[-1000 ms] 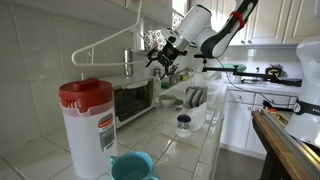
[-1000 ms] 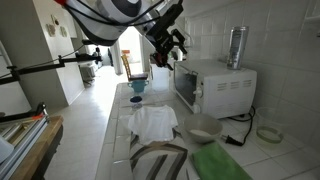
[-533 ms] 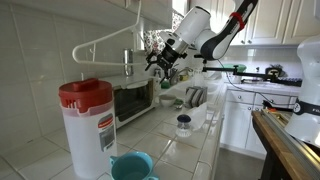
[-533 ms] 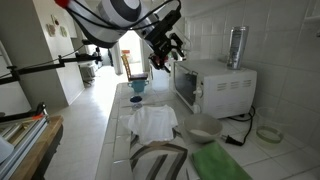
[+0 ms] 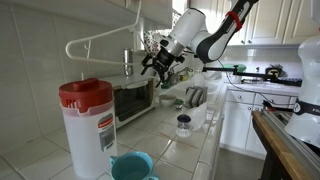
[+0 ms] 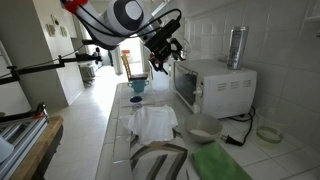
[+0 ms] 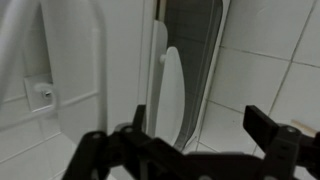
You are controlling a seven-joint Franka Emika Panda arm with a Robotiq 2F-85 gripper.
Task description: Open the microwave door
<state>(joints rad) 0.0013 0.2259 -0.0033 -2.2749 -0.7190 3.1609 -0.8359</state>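
White-tiled worktop (image 5: 195,140) carries the boxy silver-white microwave (image 6: 222,85) close against the tiled wall. The microwave door (image 5: 133,101), flat dark glass, stands upright and shut, facing the worktop's free edge. Above its top front corner hangs the end effector (image 5: 157,63), jaws spread wide and empty, with open air around it.

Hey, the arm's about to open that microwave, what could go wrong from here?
The gripper hangs open above the microwave, not on the microwave door; it may land on the top edge and miss the handle. Pulling might drag the small oven across the tiled counter instead of opening it. A swinging door could hit the white cloth lying in front.
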